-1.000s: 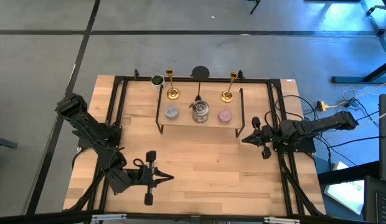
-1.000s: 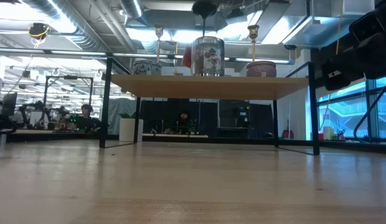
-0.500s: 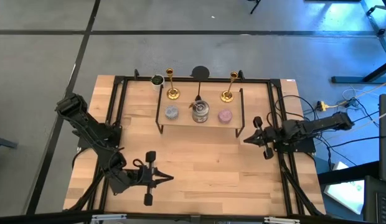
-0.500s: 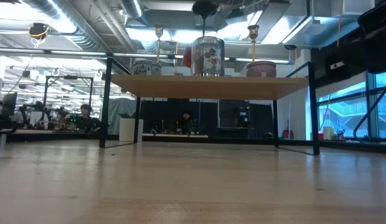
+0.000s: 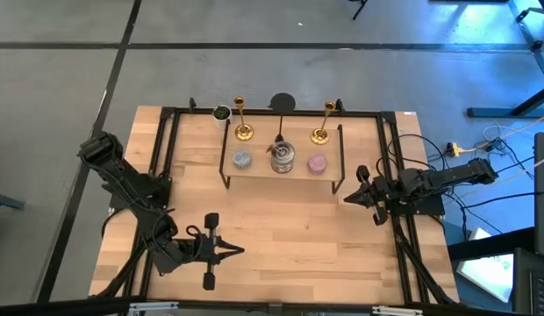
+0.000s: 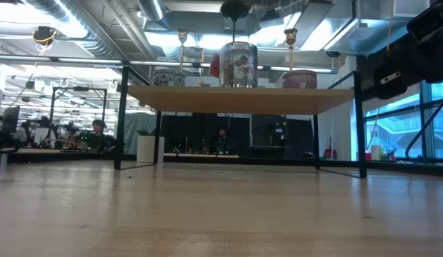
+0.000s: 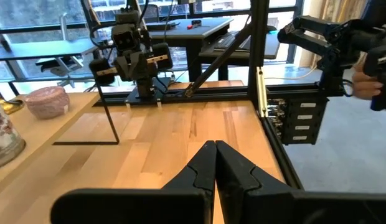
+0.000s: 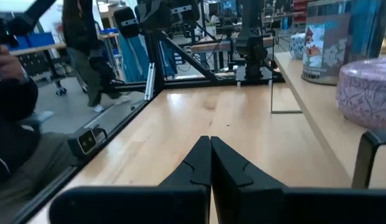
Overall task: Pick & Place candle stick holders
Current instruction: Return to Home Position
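Note:
Two gold candle stick holders [image 5: 243,130] [image 5: 320,133] stand upright on their round bases at the far side of a raised wooden shelf [image 5: 259,168]. In the low view their tops [image 6: 182,36] [image 6: 290,36] rise above the shelf. My left gripper [image 5: 240,251] hovers shut and holds nothing over the near left of the table, pointing right. My right gripper [image 5: 346,197] is also shut and holds nothing, level at the right, beside the shelf's right leg. In the wrist views each pair of fingertips [image 7: 215,155] [image 8: 210,149] is pressed together.
On the shelf's near side sit a blue-grey candle [image 5: 242,159], a glass jar [image 5: 282,158] and a pink candle [image 5: 317,162]. A black frame [image 5: 167,132] rims the table. Bare wood [image 5: 289,237] lies between the grippers. People stand beyond the table's edge [image 8: 12,99].

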Tool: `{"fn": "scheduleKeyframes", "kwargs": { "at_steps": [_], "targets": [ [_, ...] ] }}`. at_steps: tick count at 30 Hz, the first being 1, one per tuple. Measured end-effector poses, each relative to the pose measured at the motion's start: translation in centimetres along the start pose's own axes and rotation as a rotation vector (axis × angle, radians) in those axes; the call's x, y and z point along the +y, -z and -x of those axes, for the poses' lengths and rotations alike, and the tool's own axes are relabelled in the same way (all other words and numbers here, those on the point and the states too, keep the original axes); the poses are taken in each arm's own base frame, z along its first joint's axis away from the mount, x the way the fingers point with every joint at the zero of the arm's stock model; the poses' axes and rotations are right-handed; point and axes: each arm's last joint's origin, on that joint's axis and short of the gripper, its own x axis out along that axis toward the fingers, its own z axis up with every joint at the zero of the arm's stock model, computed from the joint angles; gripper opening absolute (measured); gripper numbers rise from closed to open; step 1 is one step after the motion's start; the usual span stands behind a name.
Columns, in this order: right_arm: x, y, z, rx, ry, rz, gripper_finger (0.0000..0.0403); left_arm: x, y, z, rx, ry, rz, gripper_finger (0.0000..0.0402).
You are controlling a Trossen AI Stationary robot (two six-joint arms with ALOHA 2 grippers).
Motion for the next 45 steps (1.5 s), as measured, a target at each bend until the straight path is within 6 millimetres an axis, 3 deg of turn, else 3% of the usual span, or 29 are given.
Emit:
{"fn": "scheduleKeyframes", "kwargs": {
  "at_steps": [9,24,45],
  "targets": [
    [0.0,0.0,0.0,0.0,0.0,-0.082,0.0,0.2,-0.4,0.3,0.007,0.046,-0.071,0.0002],
    [0.0,0.0,0.0,0.0,-0.001,-0.082,0.0,3.3,-3.4,3.4,0.029,0.163,-0.157,0.0002],
    [0.0,0.0,0.0,-0.001,0.0,-0.082,0.0,11.6,2.2,9.6,-0.215,0.513,-0.047,0.0002]
  ]
}}
